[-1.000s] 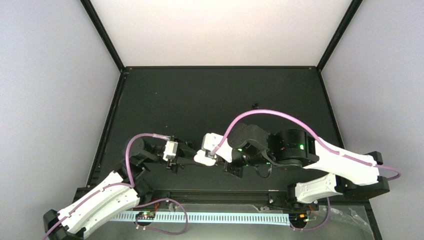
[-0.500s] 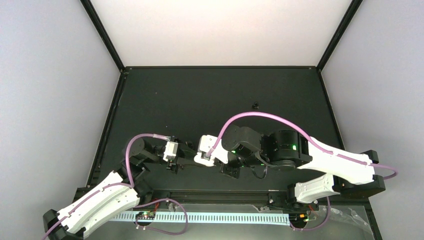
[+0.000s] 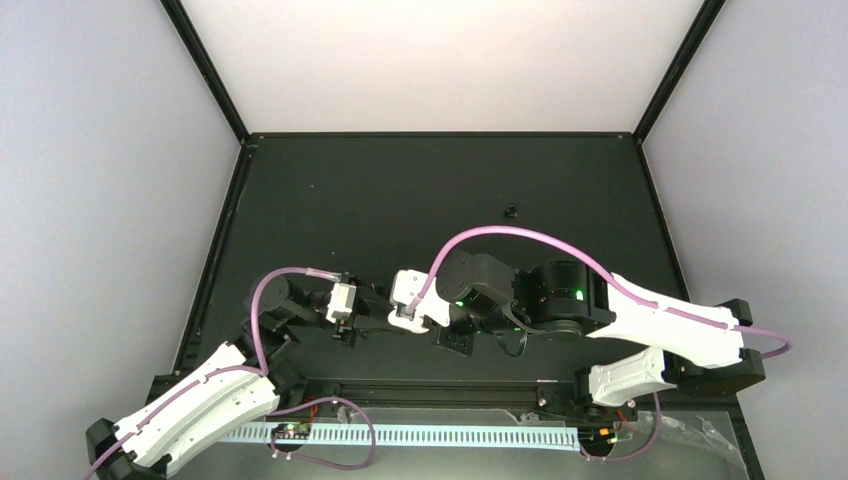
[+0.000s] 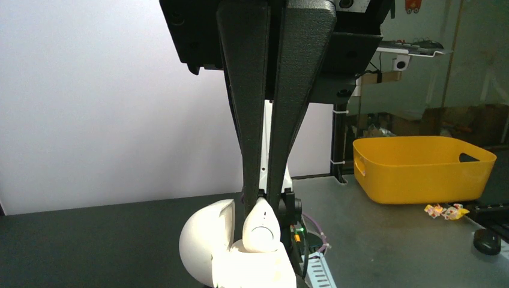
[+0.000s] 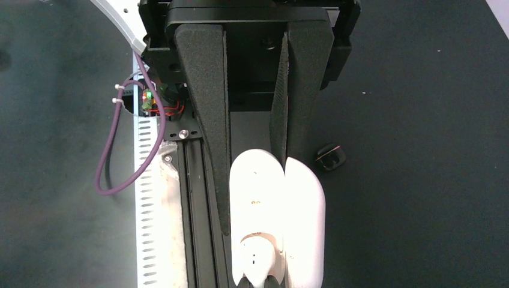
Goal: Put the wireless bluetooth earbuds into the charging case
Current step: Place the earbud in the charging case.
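The charging case (image 5: pixel 303 222) is a white oval case, open, lid (image 4: pixel 207 240) swung to one side. My right gripper (image 5: pixel 255 198) is shut on it and holds it above the table; it shows in the top view (image 3: pixel 404 320). My left gripper (image 4: pixel 262 201) is shut on one white earbud (image 4: pixel 262 227), whose lower end sits in the case's base (image 4: pixel 258 273). In the right wrist view that earbud (image 5: pixel 257 259) rests in the near well, with the left fingertips (image 5: pixel 245 283) on it. The far well looks empty. The second earbud is not in view.
A small black object (image 5: pixel 330 156) lies on the dark table right of the case. It lies further back. A white slotted cable rail (image 5: pixel 150 210) runs along the near edge. A yellow bin (image 4: pixel 420 168) stands off the table.
My right arm has moved left with the case, up to my left gripper's tips. The left arm has stayed put, and the earbud now meets the case.
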`<state>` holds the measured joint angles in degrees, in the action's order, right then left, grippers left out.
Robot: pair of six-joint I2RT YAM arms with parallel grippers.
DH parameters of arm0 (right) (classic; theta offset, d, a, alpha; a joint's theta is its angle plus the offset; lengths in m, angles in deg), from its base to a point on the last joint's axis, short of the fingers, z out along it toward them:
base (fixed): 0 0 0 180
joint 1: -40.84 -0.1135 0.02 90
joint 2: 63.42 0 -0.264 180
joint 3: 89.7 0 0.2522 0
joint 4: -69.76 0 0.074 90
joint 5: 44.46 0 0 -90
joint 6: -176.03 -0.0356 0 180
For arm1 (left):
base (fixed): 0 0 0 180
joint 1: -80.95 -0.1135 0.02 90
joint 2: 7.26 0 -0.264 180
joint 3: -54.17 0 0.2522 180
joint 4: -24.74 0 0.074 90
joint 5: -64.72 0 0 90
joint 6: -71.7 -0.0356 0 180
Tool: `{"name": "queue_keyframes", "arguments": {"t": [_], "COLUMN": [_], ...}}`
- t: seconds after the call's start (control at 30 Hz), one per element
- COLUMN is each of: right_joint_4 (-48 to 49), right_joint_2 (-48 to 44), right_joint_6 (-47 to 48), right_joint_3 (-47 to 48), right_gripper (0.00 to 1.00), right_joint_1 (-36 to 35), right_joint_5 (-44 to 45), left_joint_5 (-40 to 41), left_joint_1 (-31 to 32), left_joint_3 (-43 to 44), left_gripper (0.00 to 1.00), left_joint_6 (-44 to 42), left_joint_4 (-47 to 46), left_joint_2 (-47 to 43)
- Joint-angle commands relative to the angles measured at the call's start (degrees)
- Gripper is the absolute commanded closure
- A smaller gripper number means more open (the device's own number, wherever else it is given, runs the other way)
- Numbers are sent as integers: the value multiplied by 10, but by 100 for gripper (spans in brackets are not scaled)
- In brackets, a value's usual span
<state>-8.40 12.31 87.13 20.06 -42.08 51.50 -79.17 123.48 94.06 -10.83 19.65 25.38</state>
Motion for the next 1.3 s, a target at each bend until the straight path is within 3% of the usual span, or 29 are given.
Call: {"name": "queue_keyframes", "arguments": {"t": [0.0, 0.47, 1.0, 1.27], "right_joint_4": [14, 13, 16, 63], "right_joint_2": [5, 11, -17, -77], "right_joint_6": [7, 0, -14, -42], "right_joint_3": [-3, -18, 1, -17], "right_gripper": [99, 98, 80, 68], "right_joint_1": [-4, -4, -4, -3], "right_joint_5": [12, 14, 7, 23], "left_joint_5": [-13, -13, -11, -8], "left_joint_1": [6, 7, 7, 7], "left_joint_3": [24, 23, 23, 23], "left_gripper": [99, 98, 99, 98], "left_joint_6": [-11, -6, -9, -9], "left_joint_4": [-2, -5, -5, -5], "left_joint_2": [-2, -6, 2, 1]}}
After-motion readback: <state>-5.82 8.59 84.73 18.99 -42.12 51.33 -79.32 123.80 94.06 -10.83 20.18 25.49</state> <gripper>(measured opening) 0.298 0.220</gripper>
